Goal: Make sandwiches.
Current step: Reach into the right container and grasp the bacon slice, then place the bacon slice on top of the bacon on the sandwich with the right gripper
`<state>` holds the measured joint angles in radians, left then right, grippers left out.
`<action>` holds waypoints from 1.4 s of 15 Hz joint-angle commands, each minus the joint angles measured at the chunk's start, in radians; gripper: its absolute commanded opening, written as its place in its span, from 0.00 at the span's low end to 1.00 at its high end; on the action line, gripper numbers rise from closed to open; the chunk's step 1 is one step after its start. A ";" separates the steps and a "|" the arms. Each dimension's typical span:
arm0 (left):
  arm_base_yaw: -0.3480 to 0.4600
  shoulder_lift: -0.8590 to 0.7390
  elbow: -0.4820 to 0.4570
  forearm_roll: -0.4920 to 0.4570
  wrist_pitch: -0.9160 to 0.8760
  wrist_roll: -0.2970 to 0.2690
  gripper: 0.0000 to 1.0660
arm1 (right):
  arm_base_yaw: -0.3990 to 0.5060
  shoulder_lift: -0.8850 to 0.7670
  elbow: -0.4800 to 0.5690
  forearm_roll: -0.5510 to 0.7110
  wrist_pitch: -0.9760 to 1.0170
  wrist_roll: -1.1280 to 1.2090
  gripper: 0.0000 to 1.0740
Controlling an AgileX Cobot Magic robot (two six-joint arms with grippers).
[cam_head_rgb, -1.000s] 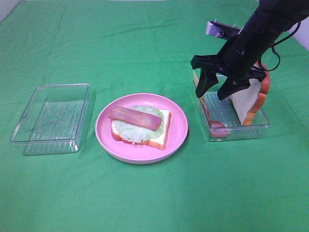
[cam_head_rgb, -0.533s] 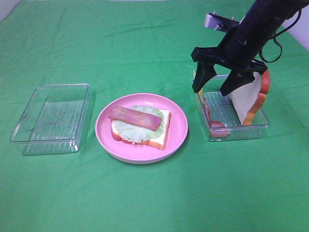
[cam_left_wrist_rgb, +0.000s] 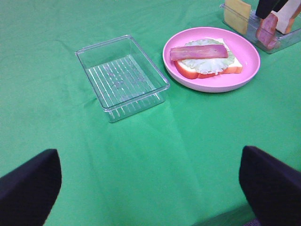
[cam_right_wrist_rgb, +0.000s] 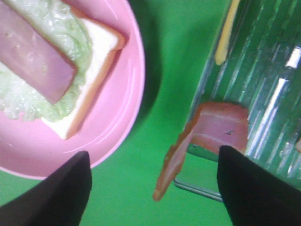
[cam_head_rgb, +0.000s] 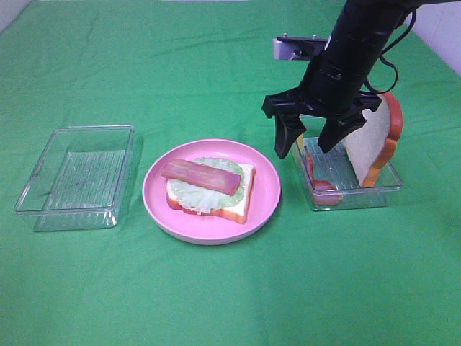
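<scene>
A partly built sandwich [cam_head_rgb: 209,186] lies on the pink plate [cam_head_rgb: 268,205]: a bread slice, pale green lettuce and a bacon strip [cam_head_rgb: 199,175] on top. My right gripper [cam_head_rgb: 303,146] hangs open over the left wall of the right clear tray [cam_head_rgb: 360,198], holding nothing. In the right wrist view its open gripper [cam_right_wrist_rgb: 155,197] is above a bacon slice [cam_right_wrist_rgb: 207,136] draped over the tray wall, with cheese [cam_right_wrist_rgb: 225,33] beyond and the sandwich [cam_right_wrist_rgb: 42,61] to one side. My left gripper [cam_left_wrist_rgb: 150,197] is open high over bare cloth.
The right tray also holds a bread slice [cam_head_rgb: 374,144] leaning upright and more bacon [cam_head_rgb: 317,179]. An empty clear tray [cam_head_rgb: 75,176] sits left of the plate, also the empty tray [cam_left_wrist_rgb: 122,75] in the left wrist view. Green cloth covers the table.
My right gripper has risen and shifted left, from above the right tray to above its left wall, and its jaws have spread wider. The left arm has not moved.
</scene>
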<state>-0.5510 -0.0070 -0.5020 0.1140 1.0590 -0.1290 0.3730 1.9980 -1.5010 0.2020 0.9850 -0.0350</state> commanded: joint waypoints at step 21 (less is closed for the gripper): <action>0.000 -0.017 0.002 0.000 -0.009 0.004 0.91 | 0.021 -0.151 -0.079 0.414 0.142 -0.227 0.00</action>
<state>-0.5510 -0.0070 -0.5020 0.1140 1.0590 -0.1290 0.3930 1.8510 -1.5740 0.5620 1.1210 -0.2200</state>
